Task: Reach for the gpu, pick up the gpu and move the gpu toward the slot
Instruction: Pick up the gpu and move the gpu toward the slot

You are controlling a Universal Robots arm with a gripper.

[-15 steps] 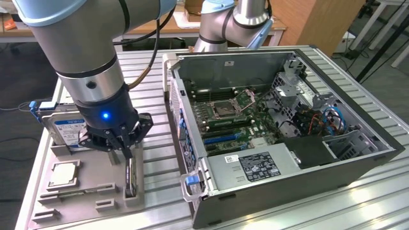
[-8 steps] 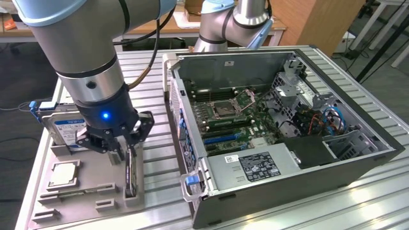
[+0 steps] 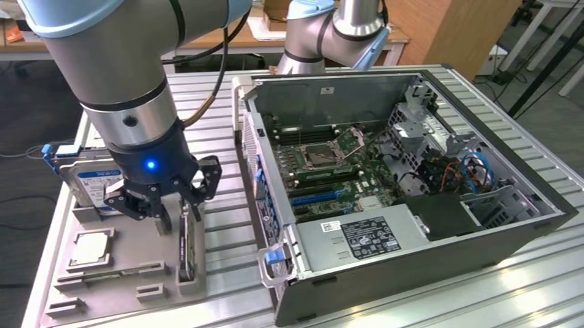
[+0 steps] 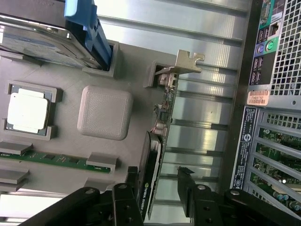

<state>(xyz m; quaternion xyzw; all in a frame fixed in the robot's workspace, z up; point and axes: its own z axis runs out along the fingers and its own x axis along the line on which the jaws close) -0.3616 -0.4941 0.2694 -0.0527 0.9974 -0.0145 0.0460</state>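
Observation:
The gpu (image 3: 187, 254), a thin dark card with a silver end bracket (image 4: 189, 61), stands on edge in the grey holder tray (image 3: 137, 270) at the exterior view's left. My gripper (image 3: 166, 205) hangs right over the middle of the gpu (image 4: 163, 117). In the wrist view the gripper (image 4: 159, 176) is open, one black finger (image 4: 131, 179) on each side of the card with a gap showing. The open computer case (image 3: 511, 236) stands beside the tray, with a blue slot (image 3: 315, 198) on its motherboard.
On the tray lie a blue-labelled hard drive (image 3: 91, 184), a square silver processor chip (image 4: 28, 110) and a green memory stick (image 4: 56, 159). The case's rear panel (image 4: 273, 94) stands close beside the gpu. A second arm (image 3: 333, 31) rises behind the case.

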